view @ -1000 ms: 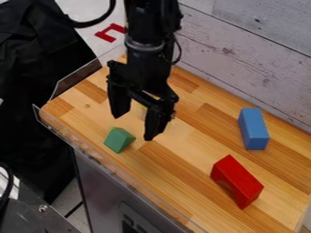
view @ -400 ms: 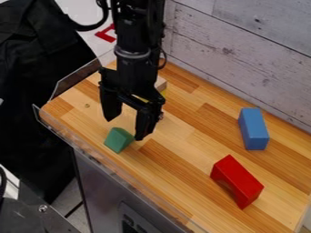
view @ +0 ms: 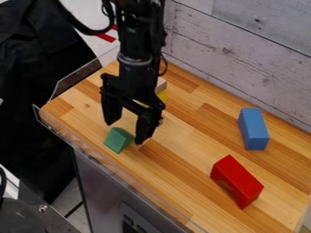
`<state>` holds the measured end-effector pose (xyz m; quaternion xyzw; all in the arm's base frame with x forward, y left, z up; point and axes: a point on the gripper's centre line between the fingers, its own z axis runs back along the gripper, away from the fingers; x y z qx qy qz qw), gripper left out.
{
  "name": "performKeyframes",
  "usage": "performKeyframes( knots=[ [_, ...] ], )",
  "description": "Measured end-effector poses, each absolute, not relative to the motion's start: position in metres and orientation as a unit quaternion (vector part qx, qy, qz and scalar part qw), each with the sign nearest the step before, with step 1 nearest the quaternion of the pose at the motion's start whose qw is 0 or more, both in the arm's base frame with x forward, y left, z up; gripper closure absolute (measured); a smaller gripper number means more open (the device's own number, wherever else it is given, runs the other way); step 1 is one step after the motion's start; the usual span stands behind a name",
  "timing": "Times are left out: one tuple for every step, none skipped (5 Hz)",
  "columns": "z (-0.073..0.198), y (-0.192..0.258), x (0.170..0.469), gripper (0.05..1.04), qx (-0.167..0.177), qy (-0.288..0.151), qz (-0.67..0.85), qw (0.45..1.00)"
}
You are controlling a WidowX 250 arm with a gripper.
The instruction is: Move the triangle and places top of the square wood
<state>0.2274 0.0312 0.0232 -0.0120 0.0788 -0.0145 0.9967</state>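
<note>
Progress: approx 0 of the actual placing done; the pick itself is what's left 1st. End effector is open w/ its 2 fingers spread apart, nothing gripped, hanging over the L part of the desk near the front edge. Green triangle block lies on the desk just below & between the fingertips, prob. the triangle meant. Can't tell if either finger touches it.

Target, prob. the pale wood block, is partly hidden behind the arm, w/ a yellow block showing right under it in view; can't tell if 1 rests on the other, or if the pale 1 is truly square. Blue block & red block lie well apart on the R side, prob. not needed.

Left to do: lower a bit, line up w/ the green block, close on its sides, lift, carry back to the wood block, set it on top, let go. Main risk: sloped faces may make it slip or twist if the grip's off-centre, & a low carry could knock the target
</note>
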Motion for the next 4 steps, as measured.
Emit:
performKeyframes(
  knots=[
    [0.018,0.033,0.230,0.084,-0.013,0.085,-0.015,0.996],
    [0.008,0.039,0.235,0.085,-0.017,0.090,-0.001,0.996],
    [0.002,0.043,0.232,0.084,-0.022,0.097,0.014,0.995],
    [0.001,0.046,0.230,0.084,-0.023,0.095,0.021,0.995]
  ],
)
